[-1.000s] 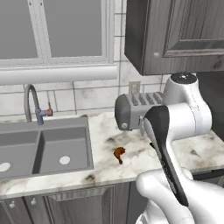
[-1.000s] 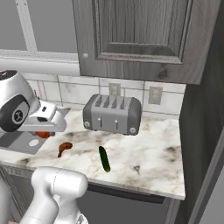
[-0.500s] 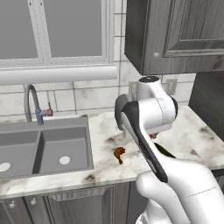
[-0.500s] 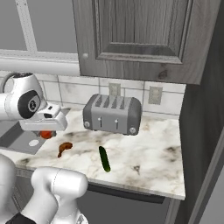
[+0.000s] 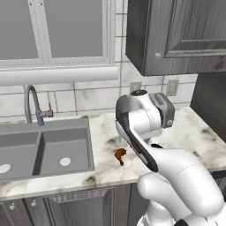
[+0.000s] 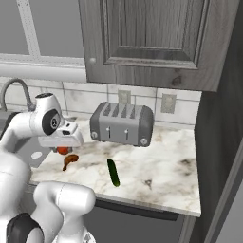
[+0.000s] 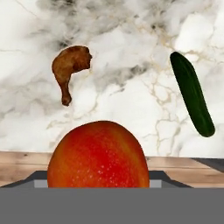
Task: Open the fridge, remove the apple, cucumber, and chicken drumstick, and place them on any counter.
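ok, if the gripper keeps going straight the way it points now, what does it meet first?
The apple sits right in front of the gripper, close up between it and the counter. Whether it is held is unclear. Past it, likely bare marble between the chicken drumstick and the cucumber, though depth is unclear.

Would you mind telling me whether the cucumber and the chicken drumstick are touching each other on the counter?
Apart. The hand view shows bare marble counter between the chicken drumstick and the cucumber.
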### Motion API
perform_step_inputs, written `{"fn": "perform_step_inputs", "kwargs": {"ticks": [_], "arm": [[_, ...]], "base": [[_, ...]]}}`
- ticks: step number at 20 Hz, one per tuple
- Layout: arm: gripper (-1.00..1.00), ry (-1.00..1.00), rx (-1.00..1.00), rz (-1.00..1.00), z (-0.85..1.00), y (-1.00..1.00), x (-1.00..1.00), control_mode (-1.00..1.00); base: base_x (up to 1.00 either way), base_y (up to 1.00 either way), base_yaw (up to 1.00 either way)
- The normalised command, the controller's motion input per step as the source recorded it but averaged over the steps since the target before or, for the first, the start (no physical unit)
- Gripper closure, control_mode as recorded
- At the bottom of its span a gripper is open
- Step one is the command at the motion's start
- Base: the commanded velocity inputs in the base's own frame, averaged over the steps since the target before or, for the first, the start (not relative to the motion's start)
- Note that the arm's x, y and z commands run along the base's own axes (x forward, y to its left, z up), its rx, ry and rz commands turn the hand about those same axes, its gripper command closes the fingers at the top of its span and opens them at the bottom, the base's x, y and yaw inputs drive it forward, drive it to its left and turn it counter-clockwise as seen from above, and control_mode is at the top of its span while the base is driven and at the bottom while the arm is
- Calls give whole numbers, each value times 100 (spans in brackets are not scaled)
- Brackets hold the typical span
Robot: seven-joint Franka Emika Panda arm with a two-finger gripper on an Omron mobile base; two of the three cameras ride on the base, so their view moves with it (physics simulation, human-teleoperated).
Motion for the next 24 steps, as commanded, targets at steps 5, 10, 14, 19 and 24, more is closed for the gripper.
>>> {"fn": "perform_step_inputs", "kwargs": {"ticks": [5,10,14,19,24], "arm": [[100,5,4,0,-29,-2,38,-100],[100,7,6,0,-24,-9,22,-100],[100,4,3,0,-34,-1,28,-100],[100,0,0,0,-46,0,11,-100],[100,0,0,0,-46,0,3,-100]], "base": [[0,0,0],[0,0,0],[0,0,0],[0,0,0],[0,0,0]]}}
